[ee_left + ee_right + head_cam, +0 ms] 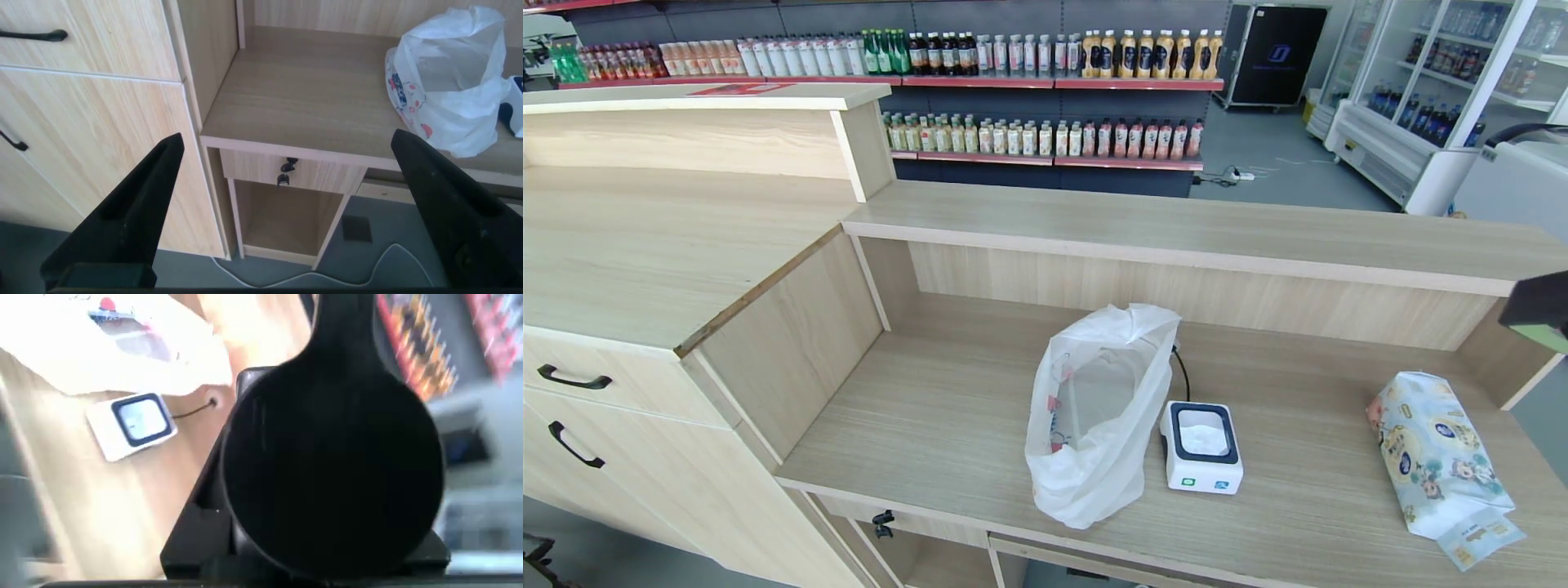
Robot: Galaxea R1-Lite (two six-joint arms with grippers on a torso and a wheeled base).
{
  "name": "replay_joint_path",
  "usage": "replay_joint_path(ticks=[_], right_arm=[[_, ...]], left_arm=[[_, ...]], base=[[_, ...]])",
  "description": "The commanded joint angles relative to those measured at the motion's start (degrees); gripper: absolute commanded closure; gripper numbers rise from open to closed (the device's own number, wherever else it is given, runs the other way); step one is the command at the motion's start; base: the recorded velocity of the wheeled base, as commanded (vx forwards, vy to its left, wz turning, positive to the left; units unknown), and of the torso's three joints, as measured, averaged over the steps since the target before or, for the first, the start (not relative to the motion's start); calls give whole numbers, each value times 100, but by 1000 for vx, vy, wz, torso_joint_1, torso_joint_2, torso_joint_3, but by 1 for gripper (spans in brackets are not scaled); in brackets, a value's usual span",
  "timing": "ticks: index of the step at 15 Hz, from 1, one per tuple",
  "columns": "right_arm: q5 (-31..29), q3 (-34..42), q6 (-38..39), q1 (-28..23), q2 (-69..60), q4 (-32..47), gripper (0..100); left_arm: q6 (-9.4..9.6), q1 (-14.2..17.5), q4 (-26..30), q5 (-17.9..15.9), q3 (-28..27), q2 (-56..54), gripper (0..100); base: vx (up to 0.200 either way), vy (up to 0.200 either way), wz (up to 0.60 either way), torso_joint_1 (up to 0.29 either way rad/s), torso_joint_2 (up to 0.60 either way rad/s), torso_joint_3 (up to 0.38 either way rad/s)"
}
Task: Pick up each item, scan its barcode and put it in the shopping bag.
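The wooden counter (pixel 980 408) carries most of what the task needs. It sits below and ahead of the left gripper (pixel 288 139), which hangs in front of the counter's edge. Its two black fingers (pixel 131 220) are spread wide with nothing between them.

The white plastic shopping bag (pixel 1098 416) stands on the counter with its mouth gaping. It is well off to the left gripper's right and ahead of it, and well to the left of the right gripper (pixel 1539 314). No item can be made out inside the bag, so by my reading nothing has been packed yet.

The soft pack of tissues (pixel 1433 457), wrapped in a cartoon print, lies flat on the counter near the right gripper. It is below that gripper, toward the robot, and apart from it. The right gripper is partly closed on a dark thing, which blocks its own camera.

The barcode scanner (pixel 1203 445) sits face up just beside the bag, between the bag and the tissue pack, on the right gripper's left.

The task looks to be already under way. The tissue pack is not yet picked up, scanned or bagged, and the right arm is already holding something else.
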Motion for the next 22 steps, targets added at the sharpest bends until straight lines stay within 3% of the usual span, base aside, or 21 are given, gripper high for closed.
replay_joint_path(ticks=[1, 2, 4, 5, 6, 7, 9, 11, 12, 13, 16, 19, 22], right_arm=[[-1415, 21, 3274, -573, -344, 863, 100], [-1960, 162, 4250, -485, -203, 968, 100], [-2672, 268, 4540, -256, -133, 1434, 100], [-3647, 311, 4962, 86, -80, 1961, 100], [-3920, 320, 5173, 306, -54, 2076, 100], [-4517, 311, 5849, 1009, -27, 2111, 100], [-4623, 285, 6579, 1827, -1, 1917, 100], [-4482, 241, 6456, 1976, 228, 1750, 100], [-3920, 224, 6509, 1967, 377, 1469, 100], [-2997, 338, 6509, 1739, 562, 1179, 100], [-685, 435, 6438, 412, 1238, 836, 100], [1345, 355, 5639, -687, 2267, 625, 100], [1987, 250, 4285, -1355, 3163, 555, 100]], left_arm=[[-1, 0, 0, -6, 0, 6, 0], [-1, 0, 0, -6, 0, 6, 0], [-1, 0, 0, -6, 0, 6, 0], [-1, 0, 0, -6, 0, 6, 0], [-1, 0, 0, 3, 0, -2, 0], [-1, 0, 0, -6, 0, 6, 0], [-1, 0, 0, -6, 0, 6, 0], [-1, 0, 0, -6, 0, 6, 0], [-1, 0, 0, -6, 0, 6, 0], [-1, 0, 0, -6, 0, 6, 0], [-1, 0, 0, -6, 0, 6, 0], [-1, 0, 0, -6, 0, 6, 0], [-1, 0, 0, 3, 0, 6, 0]], base=[[0, 0, 0, 0, 0, 0], [0, 0, 0, 0, 0, 0], [0, 0, 0, 0, 0, 0], [0, 0, 0, 0, 0, 0], [0, 0, 0, 0, 0, 0], [0, 0, 0, 0, 0, 0], [0, 0, 300, 1, -1, 1], [0, 0, 600, 0, 2, 7], [0, 0, 600, -7, 2, 12], [0, 0, 0, 0, 0, 0], [0, 0, 0, 0, 0, 0], [0, 0, 0, 0, 0, 0], [0, 0, 0, 0, 0, 0]])
